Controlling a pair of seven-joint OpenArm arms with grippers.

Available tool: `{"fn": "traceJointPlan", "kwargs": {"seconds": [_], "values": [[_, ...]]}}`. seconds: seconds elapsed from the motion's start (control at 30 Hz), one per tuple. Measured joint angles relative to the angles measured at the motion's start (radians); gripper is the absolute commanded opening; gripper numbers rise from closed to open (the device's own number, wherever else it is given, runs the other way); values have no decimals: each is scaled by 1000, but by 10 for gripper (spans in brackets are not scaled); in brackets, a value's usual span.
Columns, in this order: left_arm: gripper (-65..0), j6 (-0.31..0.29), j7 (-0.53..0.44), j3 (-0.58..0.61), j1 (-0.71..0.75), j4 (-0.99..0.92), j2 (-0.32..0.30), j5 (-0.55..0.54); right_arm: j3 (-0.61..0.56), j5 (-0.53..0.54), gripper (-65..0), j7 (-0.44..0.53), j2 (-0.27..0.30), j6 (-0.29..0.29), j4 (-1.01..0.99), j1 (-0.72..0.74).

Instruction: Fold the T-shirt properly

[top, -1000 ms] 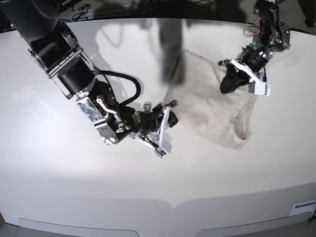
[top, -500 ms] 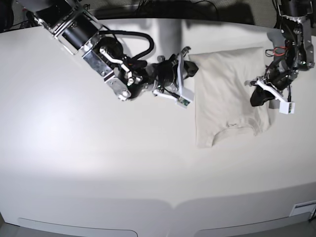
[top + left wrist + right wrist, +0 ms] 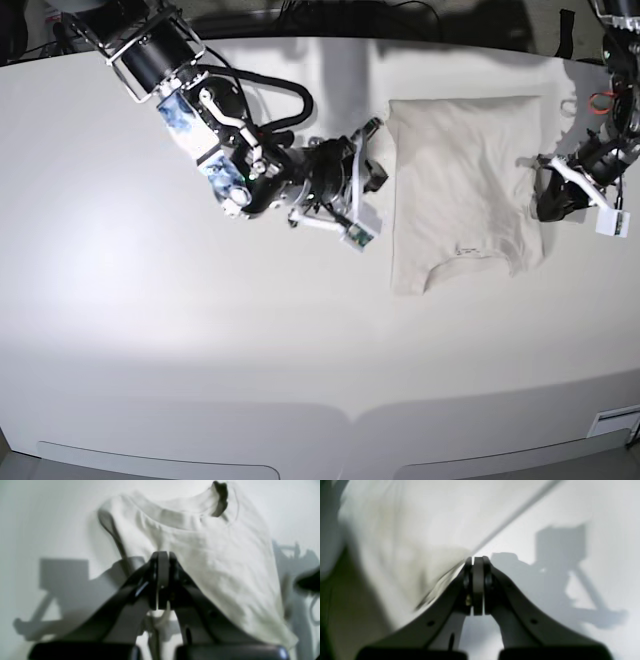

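- The white table (image 3: 120,330) spreads across the whole overhead view, its surface bright under the light.
- On the left of that view the right arm (image 3: 200,105) reaches in from the top corner, black cables looping over its joints.
- Its right gripper (image 3: 372,172) sits just beside the left edge of the cloth. From its own camera the right gripper (image 3: 477,561) has its jaws pressed together, tips meeting with no gap; the cloth edge runs right up against the tips, but I cannot tell whether any fabric is pinched between them (that view is blurred).
- The T-shirt (image 3: 465,190) lies flat on the table right of centre, folded into a narrow upright panel, pale beige, with the curved neckline at the bottom end and a straight edge at the top.
- In the left wrist view the T-shirt (image 3: 200,555) fills the middle, ribbed collar at the far end, lightly creased.
- On the far right the left gripper (image 3: 548,200) hovers at the right edge of the cloth, about midway down.
- Seen from its own camera, the left gripper (image 3: 162,555) is closed tight, jaws touching, and nothing shows between them; the shirt lies beyond the tips.
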Motion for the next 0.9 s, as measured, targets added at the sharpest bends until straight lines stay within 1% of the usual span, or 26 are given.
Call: {"fn": "traceJointPlan", "kwargs": {"seconds": [0.07, 0.17, 0.23, 0.37, 0.53, 0.6, 0.67, 0.7, 0.8, 0.9], "values": [[-650, -2, -23, -37, 38, 33, 0, 4, 72, -71, -650, -13, 0, -3, 56, -8], [-650, -3, -46, -106, 97, 55, 0, 5, 177, -115, -650, -34, 0, -3, 137, -34], [-650, -3, -56, -148, 141, 63, 0, 7, 245, -111, -650, -47, -2, -3, 185, -64], [-650, -3, -66, -219, 226, 89, 0, 8, 365, -113, -650, -105, -2, -3, 293, -138], [-650, -3, -68, -299, 342, 102, 4, -17, 433, -117, -650, -151, 43, -3, 429, -269], [-650, -3, -68, -328, 385, 104, 21, -26, 447, -104, -650, -195, 67, 0, 481, -334], [-650, -4, -68, -359, 423, 105, 56, -26, 474, -113, -650, -218, 80, -2, 534, -402], [-650, -13, -68, -373, 443, 105, 74, -26, 494, -111, -650, -227, 81, -3, 561, -435], [-650, -84, -68, -422, 504, 105, 131, -23, 551, -108, -650, -246, 81, -1, 646, -536], [-650, -85, -68, -467, 554, 105, 185, -22, 603, -106, -650, -270, 80, -3, 729, -647]]}}
